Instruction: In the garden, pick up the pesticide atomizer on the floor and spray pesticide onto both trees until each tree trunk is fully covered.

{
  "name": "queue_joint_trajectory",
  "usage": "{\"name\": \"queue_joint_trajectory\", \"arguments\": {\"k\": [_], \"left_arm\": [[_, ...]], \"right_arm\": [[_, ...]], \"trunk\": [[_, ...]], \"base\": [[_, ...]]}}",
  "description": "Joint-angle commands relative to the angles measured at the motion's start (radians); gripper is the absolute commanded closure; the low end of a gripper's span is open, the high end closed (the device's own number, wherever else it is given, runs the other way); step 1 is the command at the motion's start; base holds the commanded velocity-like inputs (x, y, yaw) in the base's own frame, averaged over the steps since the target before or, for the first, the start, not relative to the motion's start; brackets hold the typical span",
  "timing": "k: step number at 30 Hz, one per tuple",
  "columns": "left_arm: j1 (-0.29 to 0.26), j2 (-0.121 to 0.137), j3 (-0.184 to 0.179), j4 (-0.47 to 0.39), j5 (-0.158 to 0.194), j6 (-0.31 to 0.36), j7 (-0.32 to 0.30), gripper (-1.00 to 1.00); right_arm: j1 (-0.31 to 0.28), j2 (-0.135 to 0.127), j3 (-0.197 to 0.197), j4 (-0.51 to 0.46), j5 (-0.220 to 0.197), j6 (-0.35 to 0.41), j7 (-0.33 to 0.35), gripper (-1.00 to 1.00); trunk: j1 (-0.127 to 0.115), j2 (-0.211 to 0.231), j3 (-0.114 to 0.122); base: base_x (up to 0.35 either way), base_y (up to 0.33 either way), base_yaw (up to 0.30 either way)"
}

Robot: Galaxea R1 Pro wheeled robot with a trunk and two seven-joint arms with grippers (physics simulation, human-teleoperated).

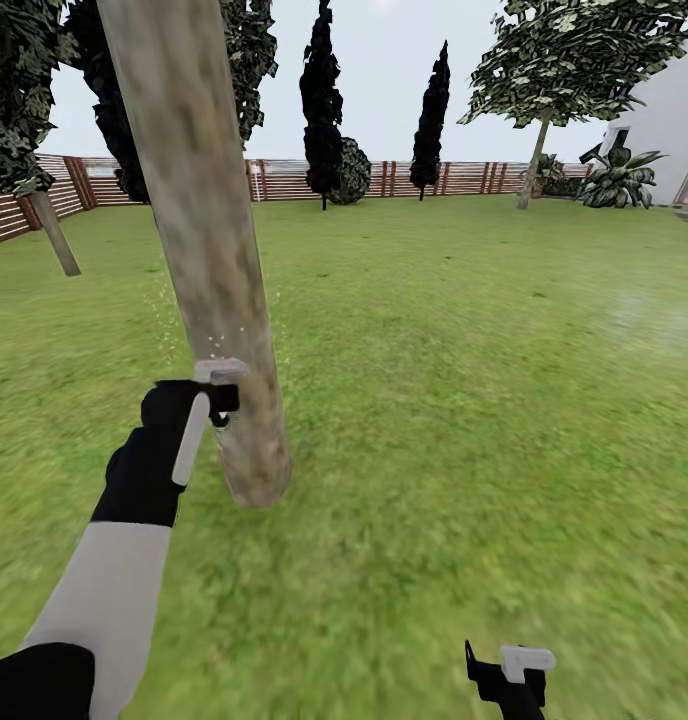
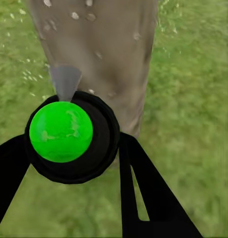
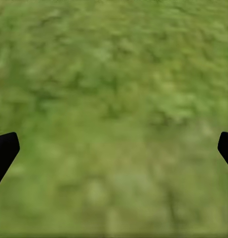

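1. Left pincer [image 1: 206, 400] is clenched on the atomizer [image 2: 69, 134] — green ball top, grey nozzle aimed at the trunk [image 1: 209, 250] just beside it.
2. White droplets speckle the bark and the air near the nozzle.
3. The trunk leans, rising from the grass [image 1: 464, 400].
4. Right pincer [image 1: 509, 675] hangs low over grass — released, fingers [image 3: 4, 151] wide apart.
5. A second tree [image 1: 569, 50] stands far right, by the fence [image 1: 304, 178].
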Motion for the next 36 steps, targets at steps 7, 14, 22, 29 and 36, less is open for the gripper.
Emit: {"name": "queue_joint_trajectory", "arguments": {"k": [7,14,22,29,36], "left_arm": [[0.001,0.0,-0.041,-0.012,-0.007,-0.002,0.001,1.0],[-0.017,0.012,-0.032,-0.037,-0.001,-0.001,0.003,1.0],[-0.024,-0.001,0.036,-0.045,0.001,0.0,0.003,1.0],[-0.035,0.032,0.045,-0.074,-0.005,0.006,0.003,1.0],[-0.017,0.068,0.041,-0.074,0.0,0.006,0.003,1.0]], "right_arm": [[0.0,0.0,0.0,0.0,0.0,0.0,0.0,-1.0],[0.0,0.0,0.0,0.0,0.0,0.0,0.0,-1.0],[0.0,0.0,0.0,0.0,0.0,0.0,0.0,-1.0],[0.0,0.0,0.0,0.0,0.0,0.0,0.0,-1.0],[-0.001,0.0,0.0,0.0,0.0,0.0,0.0,-1.0]], "trunk": [[0.0,0.0,0.0],[0.0,0.0,0.0],[0.0,0.0,0.0],[0.0,0.0,0.0],[0.0,0.0,0.0]], "base": [[-0.069,0.0,0.0],[-0.008,0.0,0.0],[0.0,0.0,0.0],[0.0,0.0,0.0],[0.0,0.0,0.0]]}}
